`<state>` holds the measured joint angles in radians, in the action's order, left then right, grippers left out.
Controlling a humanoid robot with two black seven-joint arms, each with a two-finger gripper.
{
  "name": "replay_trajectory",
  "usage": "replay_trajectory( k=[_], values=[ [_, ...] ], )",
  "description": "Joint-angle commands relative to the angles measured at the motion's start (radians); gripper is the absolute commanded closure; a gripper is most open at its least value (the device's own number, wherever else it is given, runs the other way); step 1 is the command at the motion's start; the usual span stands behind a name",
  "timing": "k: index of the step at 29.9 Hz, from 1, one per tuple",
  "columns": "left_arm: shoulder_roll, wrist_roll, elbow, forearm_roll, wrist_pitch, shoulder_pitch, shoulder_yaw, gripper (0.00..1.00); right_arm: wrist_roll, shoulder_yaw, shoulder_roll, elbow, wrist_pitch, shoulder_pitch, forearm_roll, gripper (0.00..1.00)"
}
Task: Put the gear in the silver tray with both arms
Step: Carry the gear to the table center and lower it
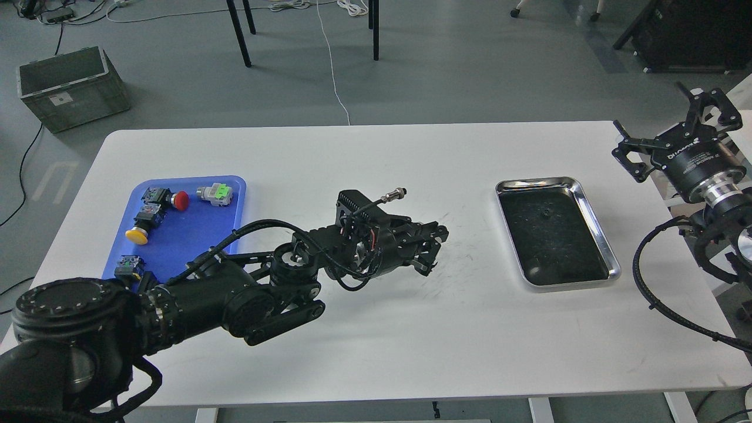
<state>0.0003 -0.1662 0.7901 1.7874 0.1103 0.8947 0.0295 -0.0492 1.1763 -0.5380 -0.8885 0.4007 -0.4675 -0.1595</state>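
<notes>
The silver tray (537,183) lies on the right half of the white table, with only a small dark speck on its dark floor. My left arm reaches across the table's middle. Its gripper (433,251) points right, a short way left of the tray and low over the table. Its dark fingers look close together, and I cannot tell whether they hold anything. My right gripper (652,114) is open and empty, raised beyond the table's right edge, right of the tray. I can make out no gear.
A blue tray (176,235) at the left holds a red button (180,200), a grey-green switch (215,194), a yellow button (136,235) and a part half hidden by my arm. A grey crate (70,88) stands on the floor at the far left.
</notes>
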Motion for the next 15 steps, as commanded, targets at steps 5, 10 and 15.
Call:
replay_trajectory(
  k=[5,10,15],
  values=[
    [0.000,0.004,-0.006,-0.002,0.006,-0.017,0.001,0.93,0.000,0.000,-0.008,-0.001,0.000,0.001,0.000,0.02],
    [0.000,0.017,0.027,0.000,0.012,-0.054,0.003,0.93,0.000,0.000,-0.008,-0.001,0.000,0.001,0.000,0.02],
    [0.000,0.030,0.027,0.001,0.012,-0.083,0.001,0.92,0.000,0.000,-0.008,-0.001,0.000,0.003,0.000,0.02]
  ],
)
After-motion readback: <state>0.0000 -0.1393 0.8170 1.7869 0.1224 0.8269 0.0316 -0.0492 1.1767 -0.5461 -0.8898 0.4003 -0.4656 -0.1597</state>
